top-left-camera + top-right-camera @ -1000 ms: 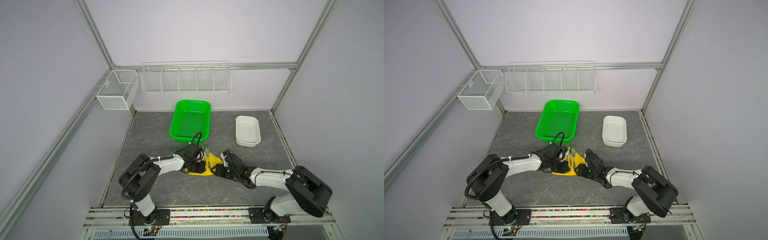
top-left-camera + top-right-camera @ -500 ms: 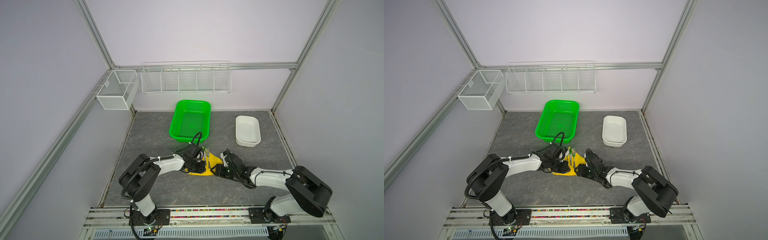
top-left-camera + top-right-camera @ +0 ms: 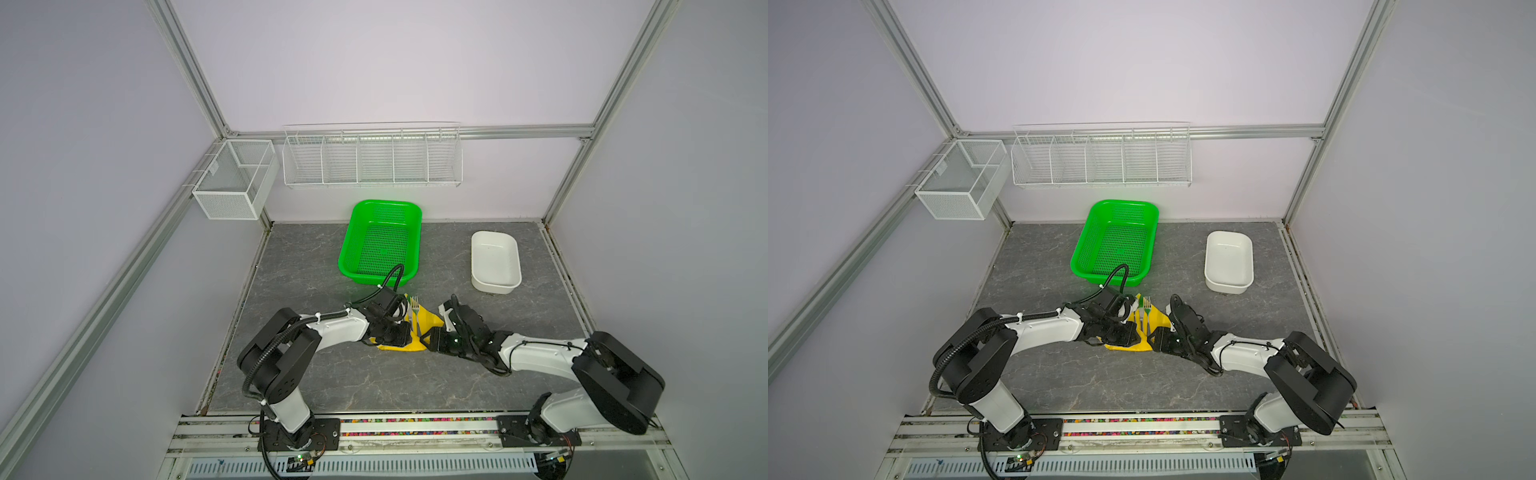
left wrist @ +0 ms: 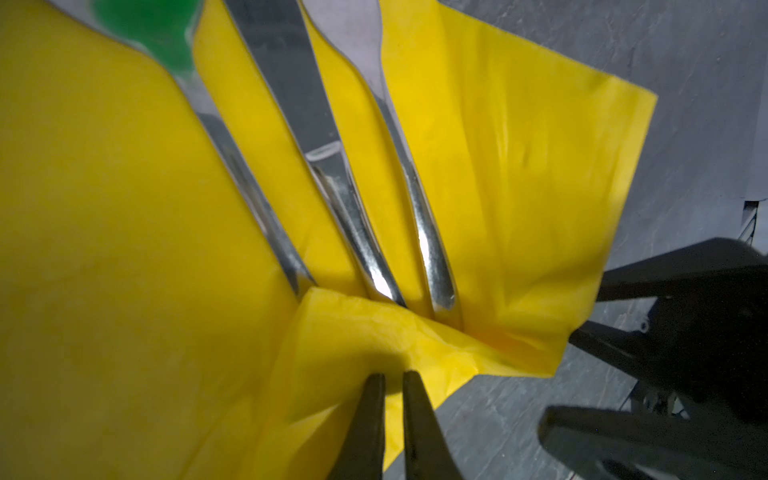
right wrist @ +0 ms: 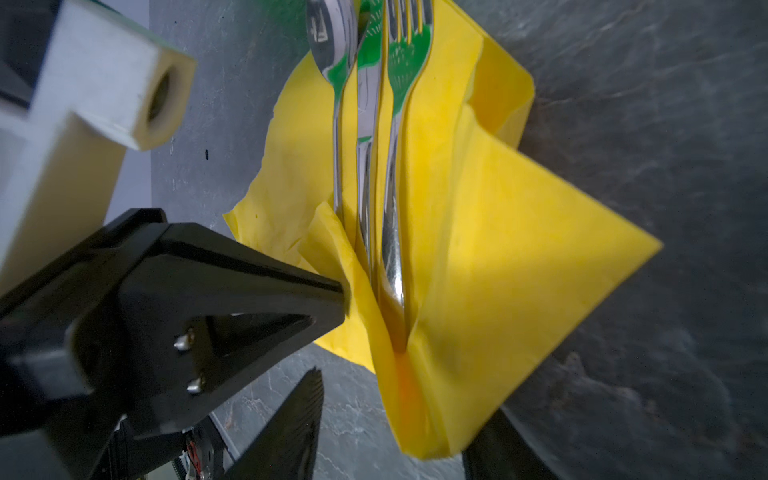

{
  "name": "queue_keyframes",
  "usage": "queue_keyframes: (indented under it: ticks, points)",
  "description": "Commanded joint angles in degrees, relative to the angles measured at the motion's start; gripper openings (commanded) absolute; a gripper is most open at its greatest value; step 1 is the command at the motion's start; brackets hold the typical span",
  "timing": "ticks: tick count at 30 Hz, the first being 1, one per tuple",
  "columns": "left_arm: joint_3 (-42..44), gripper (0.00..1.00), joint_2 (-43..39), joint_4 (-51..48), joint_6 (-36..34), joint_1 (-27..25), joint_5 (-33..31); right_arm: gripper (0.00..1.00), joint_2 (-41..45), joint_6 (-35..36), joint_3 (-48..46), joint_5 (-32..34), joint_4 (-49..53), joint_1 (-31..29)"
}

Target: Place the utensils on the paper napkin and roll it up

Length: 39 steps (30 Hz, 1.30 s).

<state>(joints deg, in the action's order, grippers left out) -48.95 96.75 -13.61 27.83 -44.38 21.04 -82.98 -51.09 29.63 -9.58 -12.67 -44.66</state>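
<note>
Left gripper (image 4: 389, 376) has its fingers pressed together on a raised fold of the napkin (image 4: 498, 166), right at the handle ends of the utensils (image 5: 368, 166). Right gripper (image 5: 405, 399) sits low opposite it, jaws apart, with the napkin's near corner lying between them unclamped. Spoon (image 5: 332, 50), knife (image 5: 368, 124) and fork (image 5: 405, 54) lie side by side along the middle of the yellow sheet. Their heads point toward the basket (image 3: 380, 241) and poke past the far edge. The side flaps stand up around them, so the paper cups the handles like a trough. Napkin and load rest on the table (image 3: 332, 382) between the two arms, in front of the basket and well apart from the tub (image 3: 494, 259).

Against the top views of the last second, nothing has shifted: both arms, the sheet and the fork tines sit where they were. Loading looks finished; rolling has barely begun. I judge this a pause with the pinch set, before the fold is drawn over the handles.
</note>
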Motion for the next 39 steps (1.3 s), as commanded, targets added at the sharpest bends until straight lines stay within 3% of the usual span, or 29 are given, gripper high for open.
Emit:
queue_keyframes:
  ticks: [1, 16, 30, 39]
  points:
    - [0.35, 0.12, -0.51, -0.37, -0.27, -0.09, 0.40, 0.55, 0.45, 1.90, 0.88, -1.08, 1.05, 1.02]
    - [0.58, 0.12, -0.77, 0.25, 0.12, 0.17, 0.67, 0.56, -1.92, 7.02, 2.36, -3.96, 2.30, 0.90]
    - [0.49, 0.12, -0.77, 0.44, 0.22, 0.17, 0.93, 0.44, -3.63, 13.67, 8.29, 3.78, 13.47, -2.12]
    - [0.51, 0.12, -0.97, 0.48, 0.27, 0.18, 0.94, 0.45, -5.68, 14.36, 11.22, 10.64, 18.14, -5.41]
